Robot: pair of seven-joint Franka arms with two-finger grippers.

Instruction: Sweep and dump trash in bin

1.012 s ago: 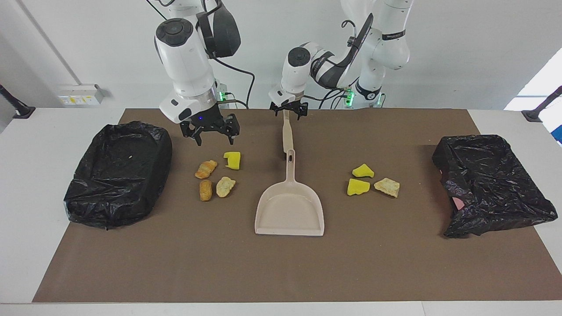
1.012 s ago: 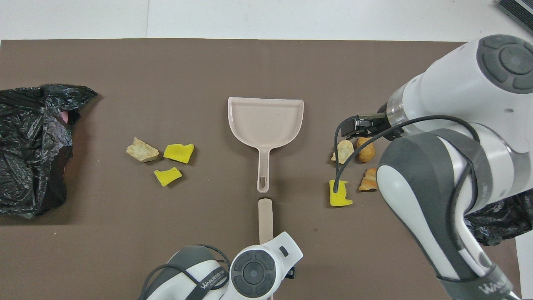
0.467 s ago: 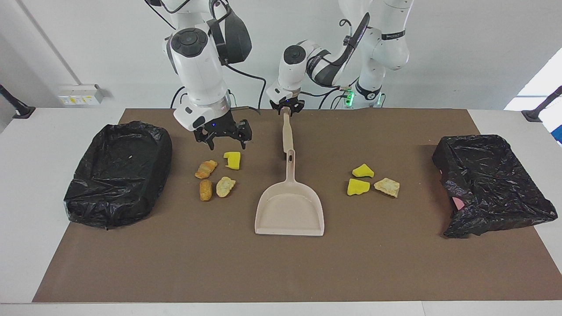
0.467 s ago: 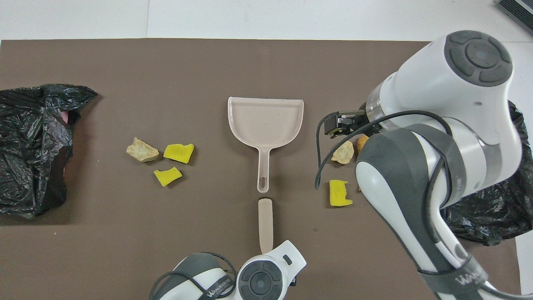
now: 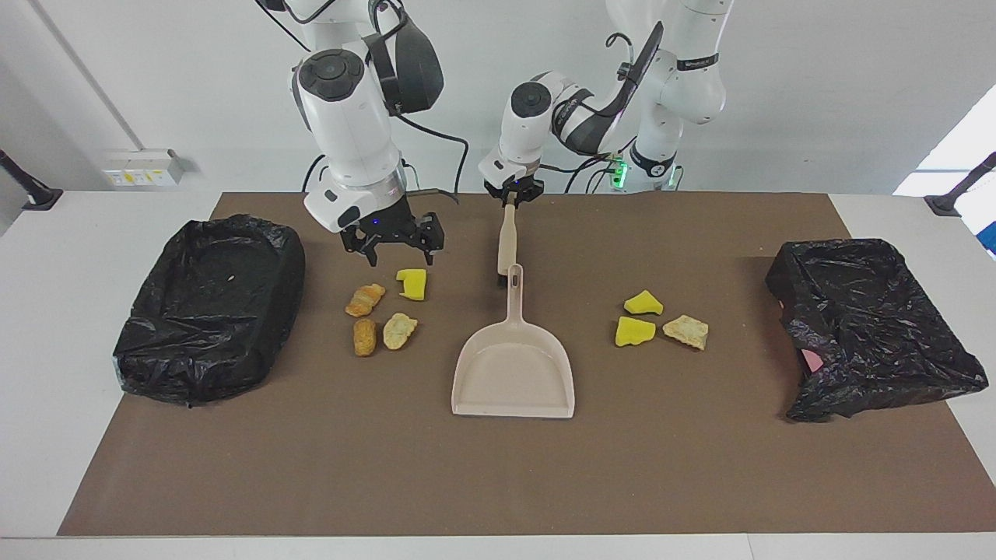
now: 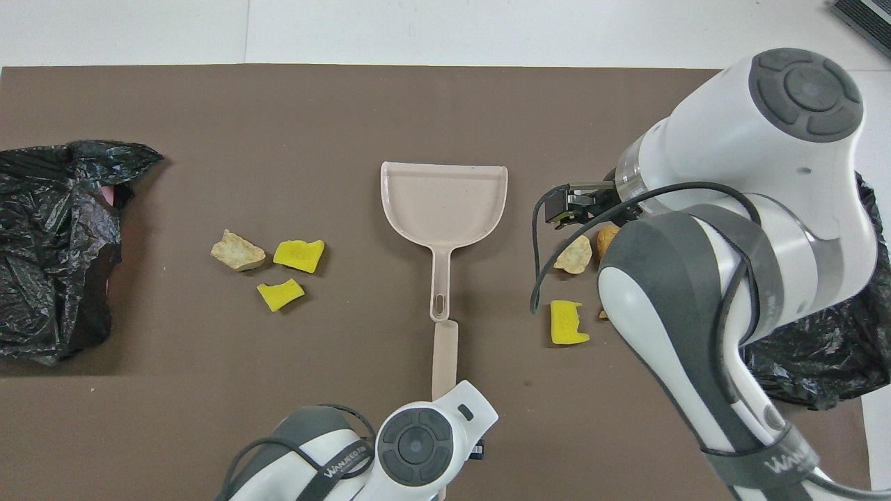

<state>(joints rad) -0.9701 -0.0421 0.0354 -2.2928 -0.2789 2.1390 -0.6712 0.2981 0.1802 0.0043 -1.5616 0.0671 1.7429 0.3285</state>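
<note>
Both arms read "WANJEED"; left tool (image 5: pixel 510 194) grips brush (image 5: pixel 506 243), right tool (image 5: pixel 395 247) open

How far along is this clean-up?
Barely begun. All seven scraps of trash lie on the mat, the dustpan and both black-lined bins hold none. The left gripper has shut on the brush; the right gripper hangs open above four scraps.

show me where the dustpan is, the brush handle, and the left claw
dustpan (image 5: pixel 513 377), facing view, on its flat tray.
brush handle (image 5: pixel 506 245), facing view, midway along the beige stick.
left claw (image 5: pixel 510 199), facing view, at the fingertips shut on the handle's top end.
</note>
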